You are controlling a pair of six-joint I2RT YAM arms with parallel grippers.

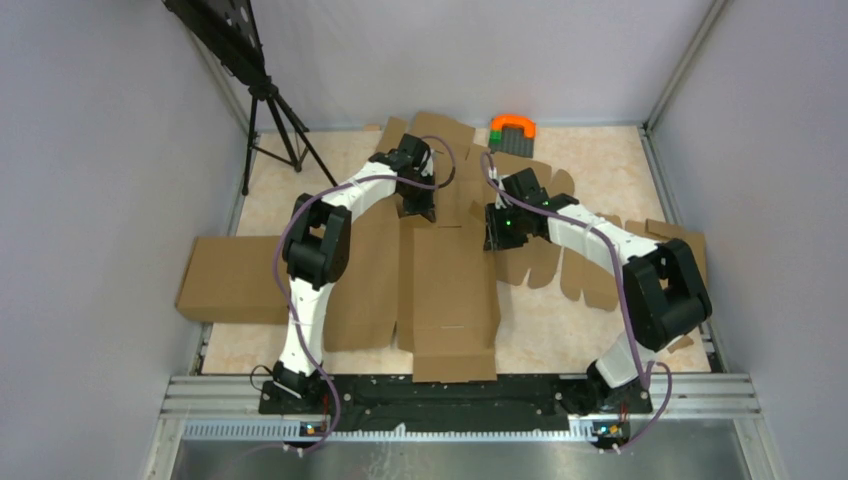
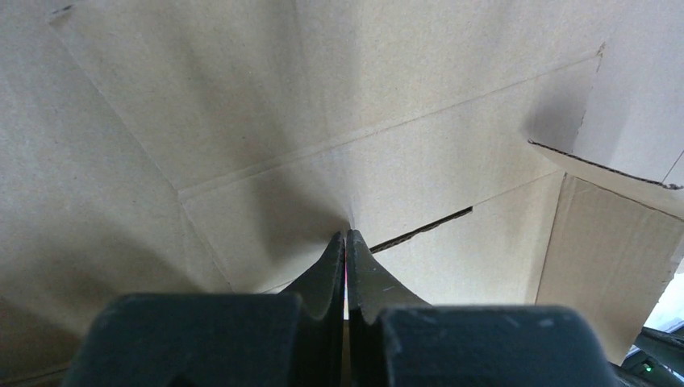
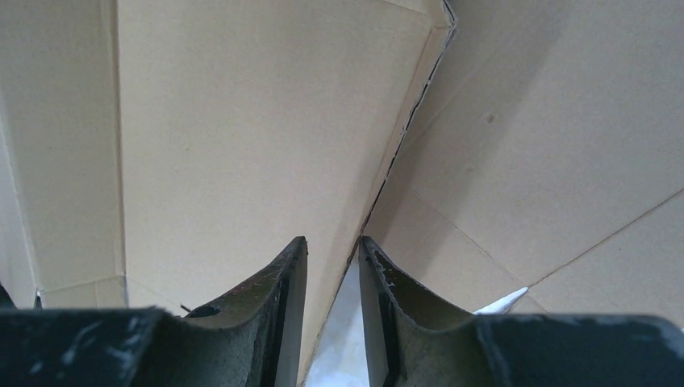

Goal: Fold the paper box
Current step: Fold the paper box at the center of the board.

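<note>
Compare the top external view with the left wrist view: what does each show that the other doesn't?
Only the top external view: the whole outline of the brown corrugated cardboard paper box, a smaller plain brown cardboard slab at left, a black tripod and an orange arch-shaped piece at the far edge. Only the left wrist view: the left hand shut, its tip close to a dark slit. Both: the box's creased brown surface.

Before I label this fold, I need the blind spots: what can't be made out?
- Top view: both arms hide where they meet the paper box.
- Left wrist: left claw meets cardboard; any pinch is hidden.
- Right wrist: cardboard fills the frame; which flap the right claw faces is unclear.
</note>
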